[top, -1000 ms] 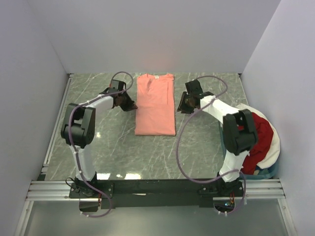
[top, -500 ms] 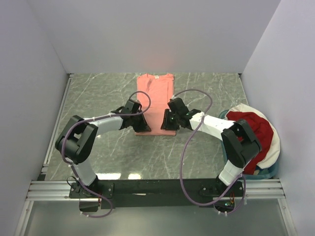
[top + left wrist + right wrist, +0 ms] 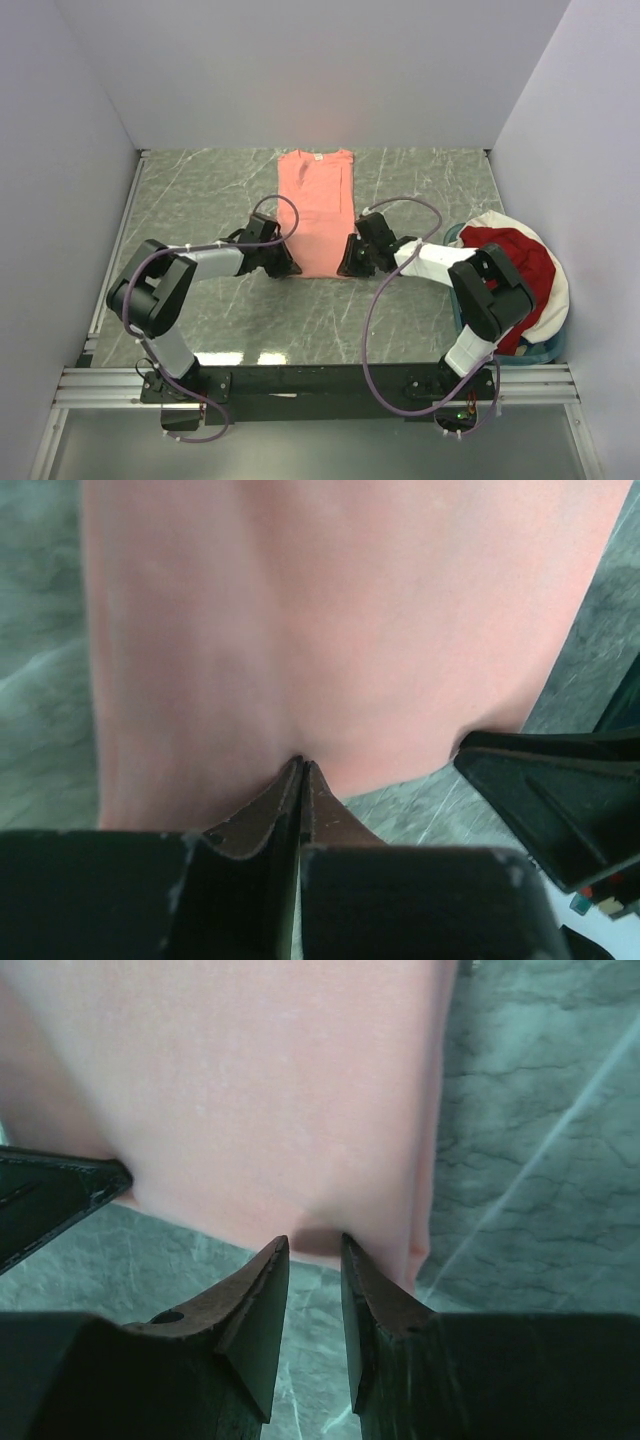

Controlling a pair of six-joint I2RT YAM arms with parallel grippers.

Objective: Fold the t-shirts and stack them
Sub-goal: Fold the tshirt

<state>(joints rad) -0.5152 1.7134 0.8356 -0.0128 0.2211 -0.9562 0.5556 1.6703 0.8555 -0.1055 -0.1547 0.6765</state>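
Pinches salmon-pink t-shirt (image 3: 318, 205) at 6 o'clock hem, left end effector (image 3: 301, 765) shut; holds right end effector (image 3: 314, 1245) slightly parted alongside; now nearer than before.

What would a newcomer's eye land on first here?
The salmon-pink t-shirt, folded into a long strip at mid-table, with both arms stretched to its near hem. The left hand is pinched shut on that hem, while the right hand sits at it with jaws slightly apart. At the right edge, a dark red t-shirt is heaped in a teal basket.
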